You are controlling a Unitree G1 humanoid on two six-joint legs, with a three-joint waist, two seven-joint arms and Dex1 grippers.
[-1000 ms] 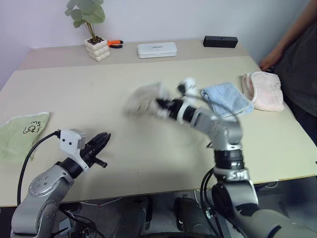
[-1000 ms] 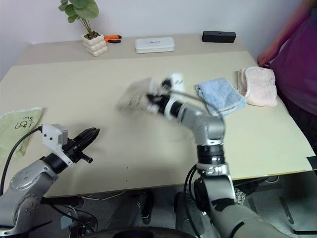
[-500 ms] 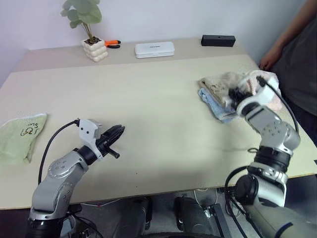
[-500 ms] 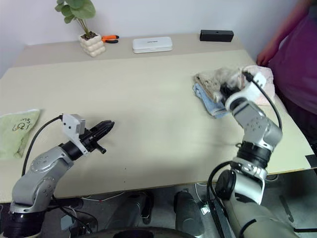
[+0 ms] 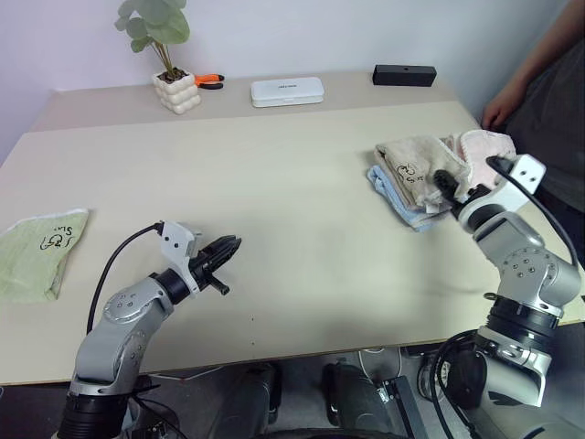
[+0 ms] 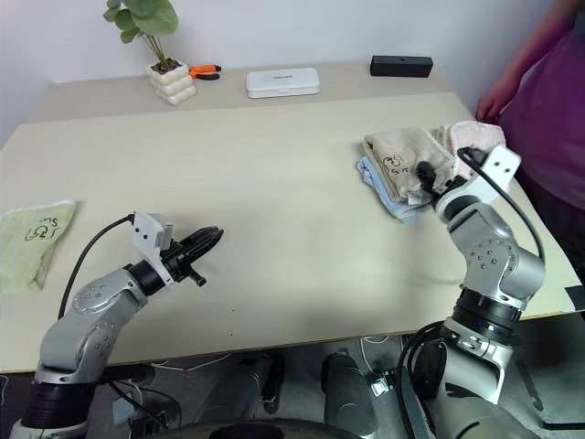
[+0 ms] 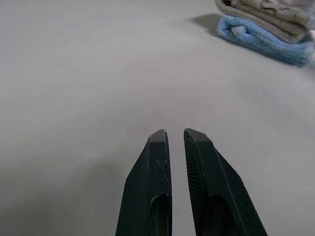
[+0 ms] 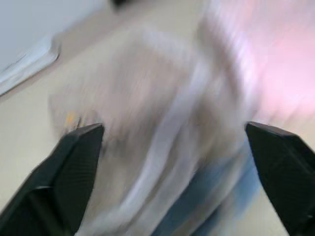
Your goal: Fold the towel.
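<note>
On the table (image 5: 274, 174), the towel (image 5: 416, 165) lies folded at three o'clock, on top of the blue towel (image 5: 402, 199), with the pink towel (image 5: 483, 151) just beside it at its three o'clock. The green towel (image 5: 37, 251) lies at nine o'clock by the table's edge. Toward twelve o'clock stand the potted plant (image 5: 174, 78), the flat case (image 5: 287, 91) and the dark box (image 5: 403, 75), from eleven to one. The right gripper (image 8: 172, 142) sits at the towel's four o'clock; the left gripper (image 5: 228, 249) at seven.

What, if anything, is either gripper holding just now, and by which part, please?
Nothing is held. The right gripper is open, its fingers apart from the folded towel, which lies on the blue towel. The left gripper is shut on nothing.
</note>
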